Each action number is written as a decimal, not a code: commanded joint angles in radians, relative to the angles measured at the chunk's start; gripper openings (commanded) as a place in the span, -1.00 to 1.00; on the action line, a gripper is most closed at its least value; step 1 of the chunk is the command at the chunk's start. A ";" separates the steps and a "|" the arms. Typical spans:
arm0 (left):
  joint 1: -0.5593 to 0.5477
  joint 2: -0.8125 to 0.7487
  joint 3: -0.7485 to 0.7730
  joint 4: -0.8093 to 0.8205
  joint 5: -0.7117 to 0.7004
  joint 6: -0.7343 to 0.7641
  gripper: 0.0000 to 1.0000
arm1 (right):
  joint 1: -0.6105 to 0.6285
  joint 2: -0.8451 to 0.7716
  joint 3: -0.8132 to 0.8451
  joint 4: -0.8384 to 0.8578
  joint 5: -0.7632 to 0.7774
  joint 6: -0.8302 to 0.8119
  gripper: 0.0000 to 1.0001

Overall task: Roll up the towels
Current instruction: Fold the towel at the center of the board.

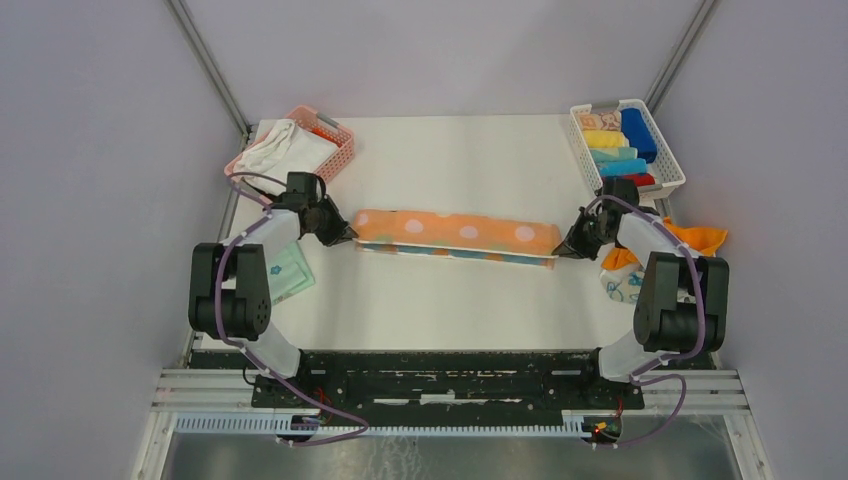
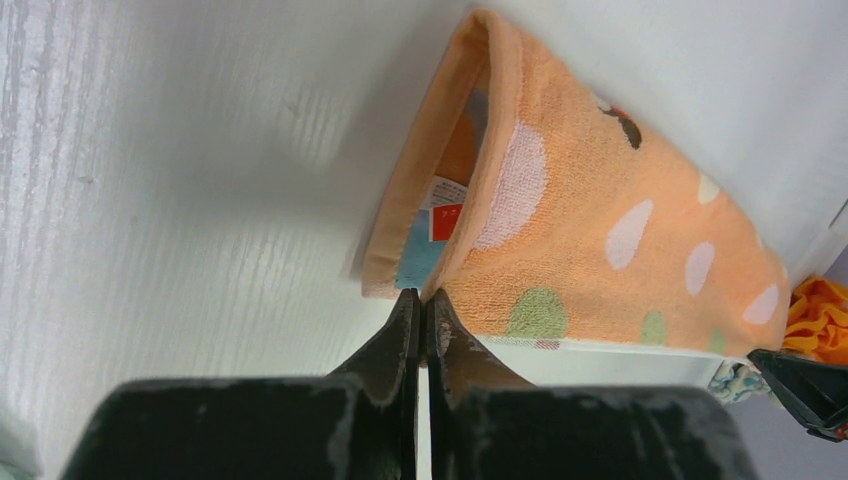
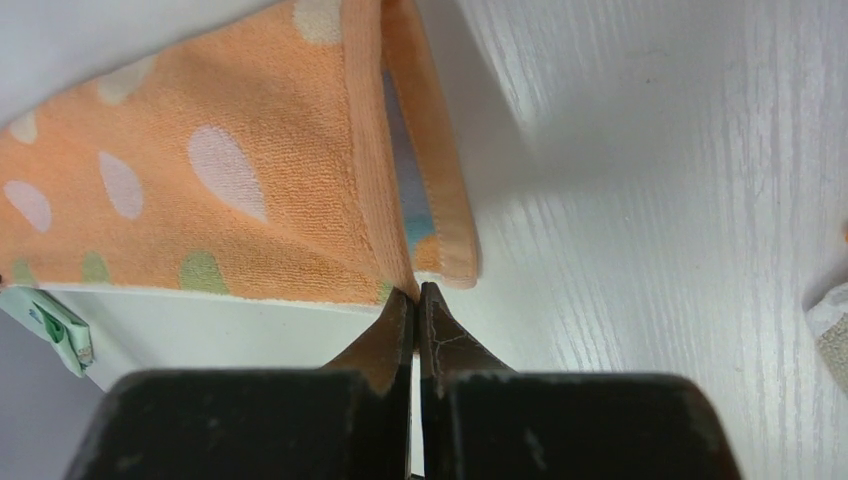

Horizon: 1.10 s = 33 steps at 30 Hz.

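- In the upper left of the top view, a pink mesh basket [image 1: 335, 135] holding a white cloth [image 1: 283, 148] is seen; neither is part of the job.
- A mint green towel [image 1: 288, 272] lies flat at the left worktop [image 1: 450, 310] edge, partly hidden under the left arm.
- The left pincer [image 1: 345, 233] is shut on the left end of the peach patterned towel [image 1: 455, 233]; in its wrist view the tips are pinched on the near corner of the raised top layer.
- That towel lies across the middle of the worktop as a long band, folded over on itself, with the open fold showing at both ends.
- The right pincer [image 1: 563, 248] is shut on the towel's right end in the same way.
- An orange towel [image 1: 702, 238] and a white towel with teal print [image 1: 625, 285] are heaped at the right edge; finished rolls fill a white basket [image 1: 672, 160] at the upper right.
- The step is judged to be an early fold. Both ends should be carried over together at equal height, so that the band is kept straight and taut and the hems are laid evenly before release.
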 commanded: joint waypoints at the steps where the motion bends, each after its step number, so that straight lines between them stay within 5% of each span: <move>1: 0.000 0.017 -0.023 -0.009 -0.051 0.069 -0.95 | -0.003 0.001 -0.046 0.004 0.067 -0.025 -0.98; 12: -0.007 0.069 -0.026 -0.020 -0.060 0.089 -0.88 | -0.002 0.062 -0.060 0.029 0.066 -0.028 -0.71; 16: -0.009 0.041 -0.008 -0.070 -0.083 0.109 -0.43 | -0.002 0.000 -0.036 -0.029 0.098 -0.040 -0.19; 19: -0.008 -0.011 0.018 -0.117 -0.128 0.132 -0.14 | -0.002 -0.081 -0.008 -0.074 0.159 -0.055 -0.03; 26: -0.115 -0.100 0.148 -0.182 -0.275 0.178 0.05 | 0.043 -0.103 0.080 -0.010 0.081 -0.064 -0.03; 33: -0.198 0.120 0.336 -0.139 -0.217 0.202 -0.17 | 0.083 0.070 0.149 0.105 0.035 -0.043 -0.23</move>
